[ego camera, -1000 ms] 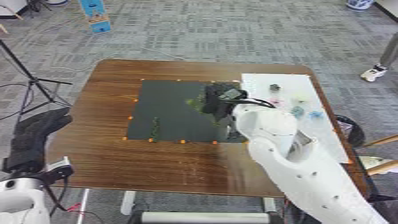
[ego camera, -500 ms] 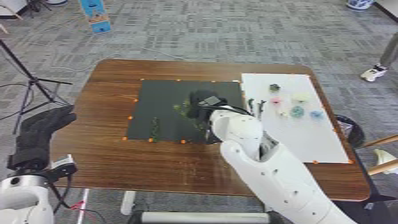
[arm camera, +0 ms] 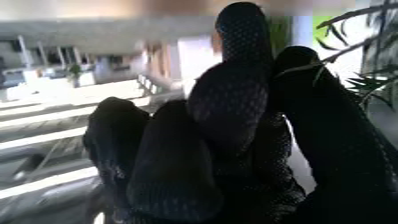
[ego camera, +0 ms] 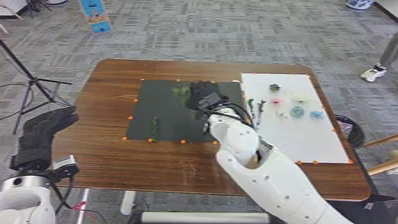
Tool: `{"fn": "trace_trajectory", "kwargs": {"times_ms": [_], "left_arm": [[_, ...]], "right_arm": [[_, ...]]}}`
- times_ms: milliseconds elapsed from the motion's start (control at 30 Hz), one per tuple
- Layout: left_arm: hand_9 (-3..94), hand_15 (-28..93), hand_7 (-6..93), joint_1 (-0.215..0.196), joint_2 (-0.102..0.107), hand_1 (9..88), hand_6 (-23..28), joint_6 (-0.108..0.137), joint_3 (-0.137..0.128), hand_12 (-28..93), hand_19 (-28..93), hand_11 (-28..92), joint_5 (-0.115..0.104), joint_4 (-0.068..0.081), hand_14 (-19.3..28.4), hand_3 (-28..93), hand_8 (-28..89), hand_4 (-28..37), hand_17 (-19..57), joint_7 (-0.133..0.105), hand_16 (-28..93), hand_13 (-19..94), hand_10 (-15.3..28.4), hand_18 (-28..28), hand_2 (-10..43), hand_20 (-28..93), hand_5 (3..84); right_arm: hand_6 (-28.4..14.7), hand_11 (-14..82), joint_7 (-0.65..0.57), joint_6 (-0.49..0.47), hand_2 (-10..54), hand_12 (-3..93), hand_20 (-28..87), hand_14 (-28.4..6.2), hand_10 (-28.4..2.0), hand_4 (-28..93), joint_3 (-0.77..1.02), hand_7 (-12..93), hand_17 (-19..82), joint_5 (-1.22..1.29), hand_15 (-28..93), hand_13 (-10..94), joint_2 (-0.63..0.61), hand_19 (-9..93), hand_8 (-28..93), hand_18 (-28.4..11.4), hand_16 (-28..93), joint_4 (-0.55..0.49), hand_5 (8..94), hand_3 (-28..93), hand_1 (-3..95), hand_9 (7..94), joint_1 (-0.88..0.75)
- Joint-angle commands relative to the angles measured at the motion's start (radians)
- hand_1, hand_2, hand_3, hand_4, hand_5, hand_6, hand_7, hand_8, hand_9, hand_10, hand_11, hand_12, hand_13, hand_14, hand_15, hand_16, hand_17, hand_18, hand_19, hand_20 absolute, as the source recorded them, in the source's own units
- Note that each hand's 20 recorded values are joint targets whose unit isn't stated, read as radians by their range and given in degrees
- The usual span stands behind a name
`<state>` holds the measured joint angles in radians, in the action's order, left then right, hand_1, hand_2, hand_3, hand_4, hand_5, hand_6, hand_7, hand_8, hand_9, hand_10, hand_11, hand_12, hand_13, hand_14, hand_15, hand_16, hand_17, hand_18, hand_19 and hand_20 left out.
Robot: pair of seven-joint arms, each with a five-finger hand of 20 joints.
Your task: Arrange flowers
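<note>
The right hand (ego camera: 204, 93) is over the dark mat (ego camera: 180, 129), its fingers curled in toward the thumb and bent close together; it appears to pinch a leafy green sprig (ego camera: 183, 92), whose foliage spreads out to the left of the hand in the head view. In the right wrist view, thin dark stems with narrow, pointed leaves run out past the thumb. Another, slimmer green sprig (ego camera: 155, 129) lies lengthwise on the mat's left part. On the white sheet (ego camera: 289, 142), at the right of the bench (ego camera: 102, 150), are a pink flower (ego camera: 275, 101), a cream flower (ego camera: 300, 97), a teal flower (ego camera: 298, 111) and a blue flower (ego camera: 316, 114). The left hand (ego camera: 40, 135) hangs by the bench's left edge, holding nothing, fingers loosely extended.
</note>
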<state>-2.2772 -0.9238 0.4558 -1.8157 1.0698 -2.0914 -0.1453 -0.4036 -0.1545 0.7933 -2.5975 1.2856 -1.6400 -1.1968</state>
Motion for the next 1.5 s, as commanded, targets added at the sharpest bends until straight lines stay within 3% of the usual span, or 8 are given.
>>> {"fn": "trace_trajectory", "kwargs": {"times_ms": [33,733,900,1500], "left_arm": [[53.6,15,18.4,0.006,0.003,24.2,2.3,-0.008,0.004,15,8,24,0.005,-0.002,14.6,70,-9,-28.3,9.2,0.002,-1,43,12.9,8.1,12.1,16,52.4],[53.9,15,17.9,0.015,0.016,24.4,2.7,-0.019,0.008,15,8,23,0.004,0.001,14.7,70,-8,-28.3,9.2,0.009,-1,43,12.8,8.2,11.9,16,52.5],[53.8,15,17.7,0.015,0.017,24.4,3.0,-0.02,0.011,15,8,23,0.005,0.0,14.9,70,-8,-28.3,9.1,0.013,-1,43,13.0,8.2,11.8,16,52.1],[53.5,15,17.5,0.004,0.009,24.8,3.2,-0.023,0.008,15,8,23,0.005,-0.003,15.2,70,-8,-28.3,9.0,0.009,-1,43,13.3,8.3,11.6,16,51.9]], "right_arm": [[0.0,54.0,0.051,-0.307,7.6,24.1,76,-6.9,-9.4,-11,-0.046,22,62,-0.207,71,93,0.062,93,-4,-24.5,41,0.055,90.0,63,43.5,93.7,0.041],[0.3,54.6,-0.036,-0.483,7.9,22.1,74,-6.8,-9.3,-10,0.03,20,63,-0.14,70,94,0.21,93,-4,-24.1,41,0.143,91.3,63,41.5,93.7,0.058],[0.1,54.5,-0.077,-0.534,13.5,20.8,73,-6.8,-9.6,-7,0.05,20,63,-0.091,70,94,0.231,93,-5,-23.9,38,0.151,91.7,58,31.9,93.7,0.066],[-0.8,53.8,-0.091,-0.547,15.9,19.6,73,-7.0,-10.2,-6,0.022,20,64,-0.048,69,94,0.175,93,-4,-24.2,35,0.134,92.8,58,28.1,93.7,0.123]]}}
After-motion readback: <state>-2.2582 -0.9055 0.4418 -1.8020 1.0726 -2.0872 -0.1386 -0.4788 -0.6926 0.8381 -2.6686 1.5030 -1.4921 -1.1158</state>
